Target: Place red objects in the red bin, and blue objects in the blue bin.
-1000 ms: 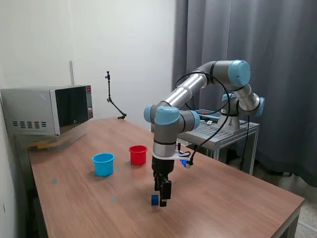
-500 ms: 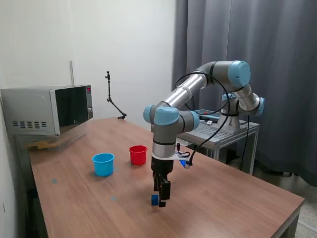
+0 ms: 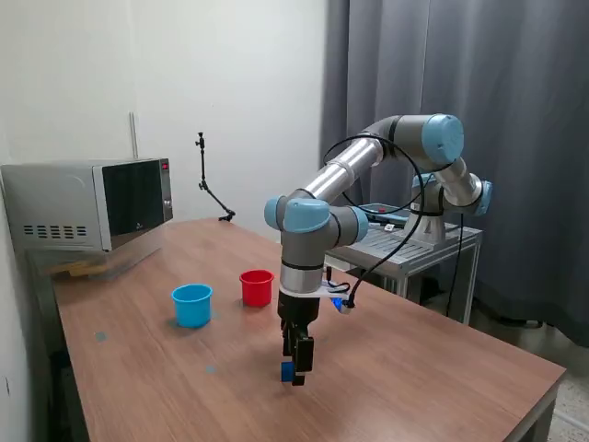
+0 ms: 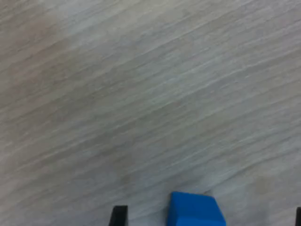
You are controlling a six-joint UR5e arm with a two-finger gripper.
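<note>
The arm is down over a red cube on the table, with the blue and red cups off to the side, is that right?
Not quite: the cube under the gripper is blue, not red, as the wrist view shows. The blue cup and red cup do stand off to the side.

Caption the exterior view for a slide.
UR5e claw lowered over a blue cube on the wooden table, with blue cup and red cup waiting behind.
</note>
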